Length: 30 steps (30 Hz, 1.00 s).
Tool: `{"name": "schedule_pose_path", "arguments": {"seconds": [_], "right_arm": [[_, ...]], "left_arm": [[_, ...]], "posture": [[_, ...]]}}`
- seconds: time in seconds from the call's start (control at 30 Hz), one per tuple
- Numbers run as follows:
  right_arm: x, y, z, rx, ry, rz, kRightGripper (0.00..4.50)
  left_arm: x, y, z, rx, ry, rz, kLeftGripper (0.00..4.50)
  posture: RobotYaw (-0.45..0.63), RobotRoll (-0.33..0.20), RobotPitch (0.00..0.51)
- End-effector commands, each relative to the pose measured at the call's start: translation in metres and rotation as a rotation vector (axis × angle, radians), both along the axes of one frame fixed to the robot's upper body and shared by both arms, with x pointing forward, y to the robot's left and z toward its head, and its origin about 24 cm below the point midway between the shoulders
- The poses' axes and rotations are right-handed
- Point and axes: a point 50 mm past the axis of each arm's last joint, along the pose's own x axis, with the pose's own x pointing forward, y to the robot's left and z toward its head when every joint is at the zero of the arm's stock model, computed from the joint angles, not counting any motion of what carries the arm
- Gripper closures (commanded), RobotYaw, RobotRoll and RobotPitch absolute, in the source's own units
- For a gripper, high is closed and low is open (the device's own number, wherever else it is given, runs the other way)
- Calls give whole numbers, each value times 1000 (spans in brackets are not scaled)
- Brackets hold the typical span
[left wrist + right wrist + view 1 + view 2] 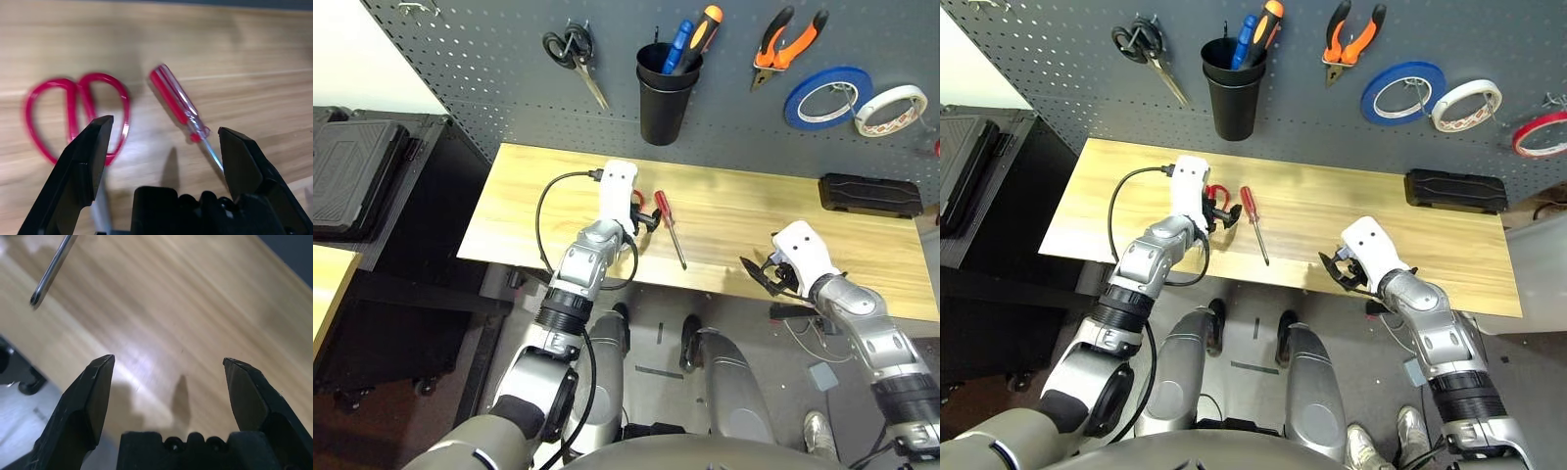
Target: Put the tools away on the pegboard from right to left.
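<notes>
The left pincer hangs spread wide over the red-handled scissors and slim red-handled screwdriver, which lie side by side on the table. The right pincer, also apart, holds nothing near the table's front edge. The orange-and-black-handled pliers and red tape ring hang on the pegboard.

Bright, even overhead light; pale glare on the surface under the fingers. The scissors beside that glare are blurred.
</notes>
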Motion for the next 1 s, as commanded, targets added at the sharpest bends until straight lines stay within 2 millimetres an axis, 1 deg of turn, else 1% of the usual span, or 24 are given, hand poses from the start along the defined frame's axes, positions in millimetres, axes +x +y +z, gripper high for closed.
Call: {"name": "schedule_pose_path", "arguments": {"seconds": [0.03, 0.17, 0.3, 0.4, 0.67, 0.7, 0.73, 1.0], "right_arm": [[-9, -2, -1, 3, 23, -24, 40], [-16, 3, 1, 13, 27, -34, 40], [-20, 6, 4, 19, 27, -44, 40], [-22, 8, 8, 23, 19, -54, 40], [-29, 10, 19, 23, -6, -50, 40], [-29, 10, 20, 23, -7, -50, 0], [-30, 10, 20, 24, -8, -49, 0], [-29, 14, 26, 78, -42, 8, 0]], "left_arm": [[0, -12, -9, -5, 45, -22, 0], [4, -20, -15, 1, 71, -12, 0], [9, -22, -21, 19, 96, 15, 0], [13, -23, -26, 40, 116, 40, 0], [20, -16, -38, 80, 156, 132, 0], [21, -16, -39, 82, 156, 140, 402], [21, -14, -39, 83, 158, 154, 601], [24, -14, -36, 67, 184, 216, 3637]], "posture": [[85, 0, 408], [46, 0, 421], [20, 0, 426], [-6, 0, 425], [-55, 0, 419], [-55, 0, 419], [-56, 0, 417], [-24, 0, 409]]}}
